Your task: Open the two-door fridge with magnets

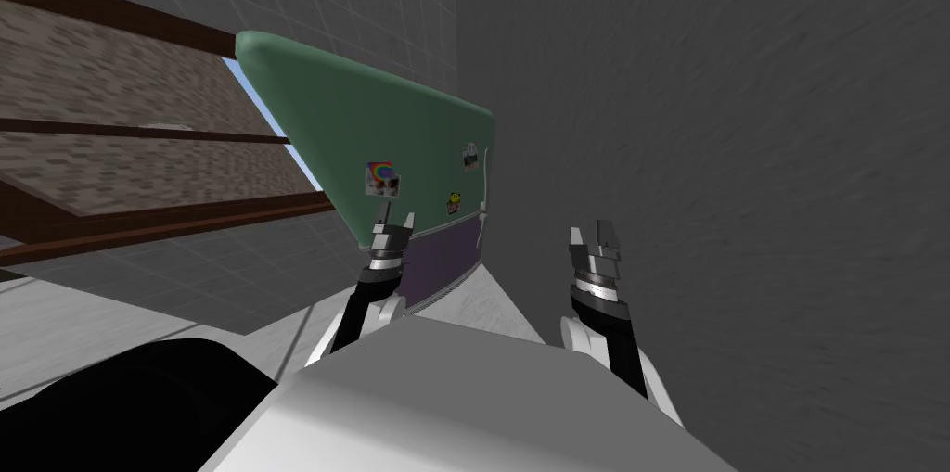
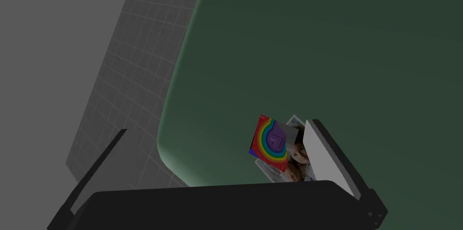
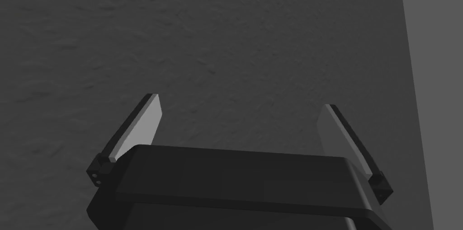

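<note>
**A:** Head view first: where is it?

**B:** The tall, round-cornered fridge with the smooth green upper door (image 1: 371, 123) and the dark purple lower door (image 1: 436, 262) stands ahead of us on our left, close to a rough grey wall (image 1: 742, 170). Our left gripper (image 1: 396, 212) hovers near the green door's lower edge, just under a square rainbow magnet (image 1: 379, 172). Our right gripper (image 1: 592, 229) hangs well apart from the fridge and faces the wall.

**A:** Where do we take hold?

**B:** On the slim white upright handle (image 1: 485, 179) at the door edge nearest the wall. We judge the door stiff and fairly heavy, probably held by a seal. The painted face looks too slick to grip, and the magnets would only slide or drop. The handle is thin, so the fingers should close squarely around it, then pull steadily.

**A:** And the left wrist view?

**B:** Our left gripper (image 2: 217, 125) is spread wide with nothing between its fingers. One finger (image 2: 323, 155) partly hides a photo magnet (image 2: 296, 159) tucked under the rainbow magnet (image 2: 271, 143). We cannot tell whether it touches the door.

**A:** Right wrist view?

**B:** Our right gripper (image 3: 240, 100) is also spread and empty, pointing at the grey wall (image 3: 226, 37).
</note>
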Motion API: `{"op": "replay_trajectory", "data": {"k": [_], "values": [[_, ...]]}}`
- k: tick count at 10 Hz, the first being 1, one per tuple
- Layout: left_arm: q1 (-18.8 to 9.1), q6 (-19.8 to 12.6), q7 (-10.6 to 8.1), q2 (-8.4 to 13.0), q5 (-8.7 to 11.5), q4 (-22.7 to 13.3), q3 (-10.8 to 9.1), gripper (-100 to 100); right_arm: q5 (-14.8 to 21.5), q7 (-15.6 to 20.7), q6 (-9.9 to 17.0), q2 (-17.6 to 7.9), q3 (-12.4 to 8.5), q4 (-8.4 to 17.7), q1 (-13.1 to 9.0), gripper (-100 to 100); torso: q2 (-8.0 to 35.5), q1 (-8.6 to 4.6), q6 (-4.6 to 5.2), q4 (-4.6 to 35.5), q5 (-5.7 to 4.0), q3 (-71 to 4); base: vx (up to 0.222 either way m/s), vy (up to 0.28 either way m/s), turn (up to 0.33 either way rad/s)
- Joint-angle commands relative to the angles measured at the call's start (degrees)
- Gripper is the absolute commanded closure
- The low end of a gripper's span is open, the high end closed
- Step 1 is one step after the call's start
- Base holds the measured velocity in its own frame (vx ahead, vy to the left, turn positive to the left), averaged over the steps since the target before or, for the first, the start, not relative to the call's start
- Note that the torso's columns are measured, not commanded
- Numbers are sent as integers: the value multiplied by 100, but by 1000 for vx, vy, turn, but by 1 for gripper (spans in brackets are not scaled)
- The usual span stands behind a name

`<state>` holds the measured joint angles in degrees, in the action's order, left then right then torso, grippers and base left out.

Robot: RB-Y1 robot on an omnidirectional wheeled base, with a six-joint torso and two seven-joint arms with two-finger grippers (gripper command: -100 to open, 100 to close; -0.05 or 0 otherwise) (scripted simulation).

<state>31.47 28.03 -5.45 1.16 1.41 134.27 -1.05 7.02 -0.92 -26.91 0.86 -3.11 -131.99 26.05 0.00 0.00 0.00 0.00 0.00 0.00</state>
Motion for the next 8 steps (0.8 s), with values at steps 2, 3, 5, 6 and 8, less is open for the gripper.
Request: {"op": "replay_trajectory", "data": {"k": [2,3,5,6,8], "values": [[0,0,0,0,0,0,0,0,0,0,0,0,0,0,0,0,597,0,0,600,0,-1200,0,0,0],[0,0,0,0,0,1,0,0,0,0,0,0,0,-1,0,0,1003,0,0,1006,0,-2014,0,0,0],[0,0,0,0,0,1,0,0,0,0,0,0,0,-1,0,0,1845,0,0,1846,0,-3692,0,0,0],[0,0,0,0,0,1,0,0,0,0,0,0,0,-1,0,0,2269,0,0,2268,0,-4536,0,0,0],[0,1,0,0,0,2,0,0,0,0,-1,0,0,-2,0,0,3116,0,0,3114,0,-6227,0,0,0]]}}
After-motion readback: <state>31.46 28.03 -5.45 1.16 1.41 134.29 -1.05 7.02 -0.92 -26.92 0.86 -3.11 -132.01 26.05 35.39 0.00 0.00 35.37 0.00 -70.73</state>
